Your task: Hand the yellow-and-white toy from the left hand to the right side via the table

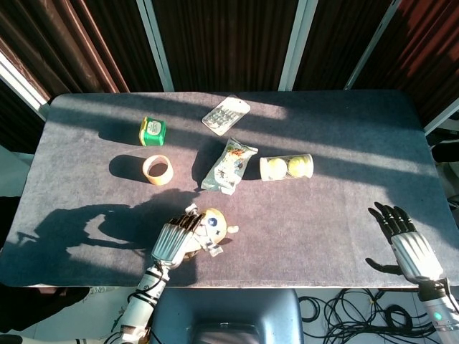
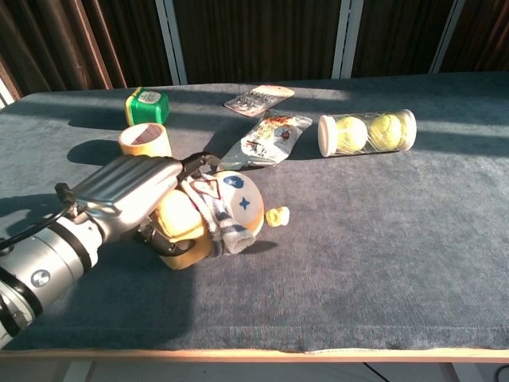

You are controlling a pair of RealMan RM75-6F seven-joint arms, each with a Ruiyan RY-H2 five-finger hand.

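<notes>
Our left hand is letting go of the yellow-and-white toy on the counter. Next we judge our left hand needs drawing back from it, while our right hand waits with fingers spread and empty.

The left hand is opening around the yellow-and-white toy from the left, on the grey table; behind them sit a tape roll and a green tin; further right lie a foil packet, a blister card and a clear tube of tennis balls, on its side.
</notes>
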